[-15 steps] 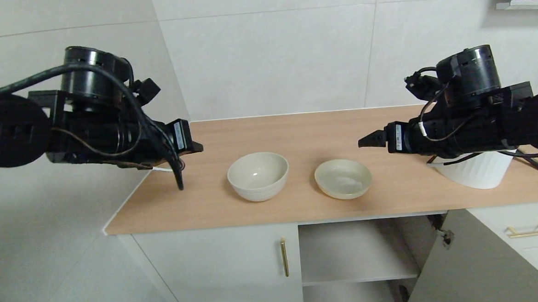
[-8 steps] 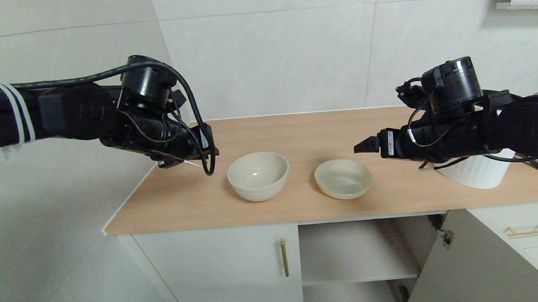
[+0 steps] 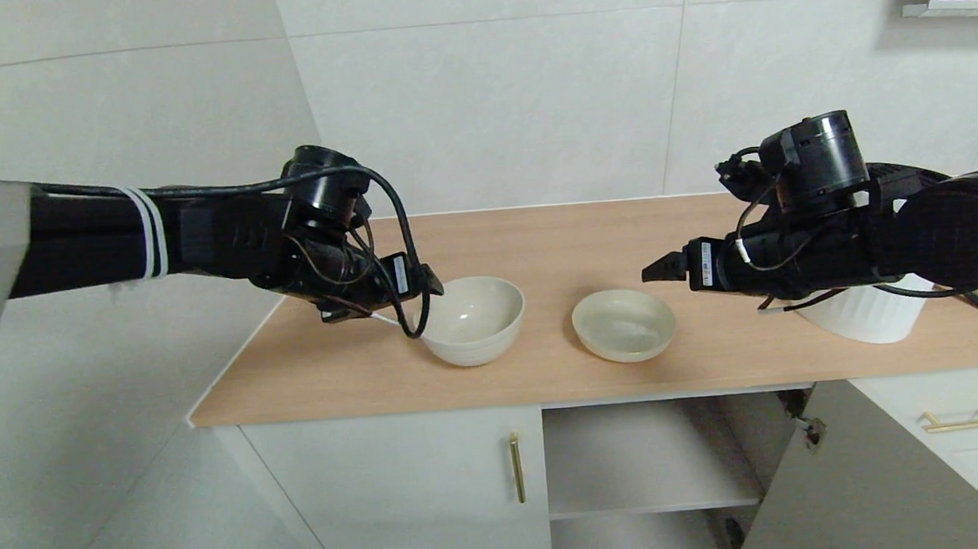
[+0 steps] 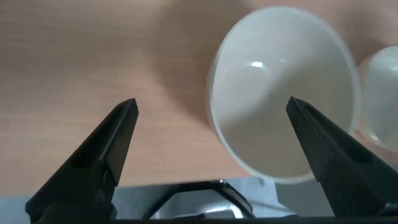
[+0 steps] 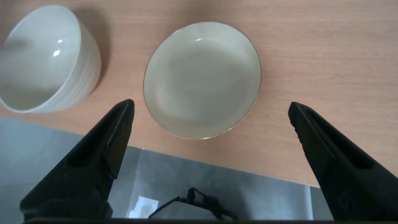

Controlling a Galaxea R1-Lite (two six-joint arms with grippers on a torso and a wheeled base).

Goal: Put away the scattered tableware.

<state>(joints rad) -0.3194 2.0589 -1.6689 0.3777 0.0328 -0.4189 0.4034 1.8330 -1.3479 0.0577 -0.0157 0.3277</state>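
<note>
We see a wooden table (image 3: pixel 554 238) with an open cupboard (image 3: pixel 641 459) beneath it. A white ribbed pot (image 3: pixel 864 315) stands toward its right end. Near the middle sit a deep bowl (image 3: pixel 470 319) and, just to its right without touching, a shallower bowl (image 3: pixel 624 324). Our left gripper (image 3: pixel 431 283) hovers at the deep bowl's left rim, fingers spread wide. Our right gripper (image 3: pixel 663 267) hangs above and to the right of the shallower bowl, fingers also released.
</note>
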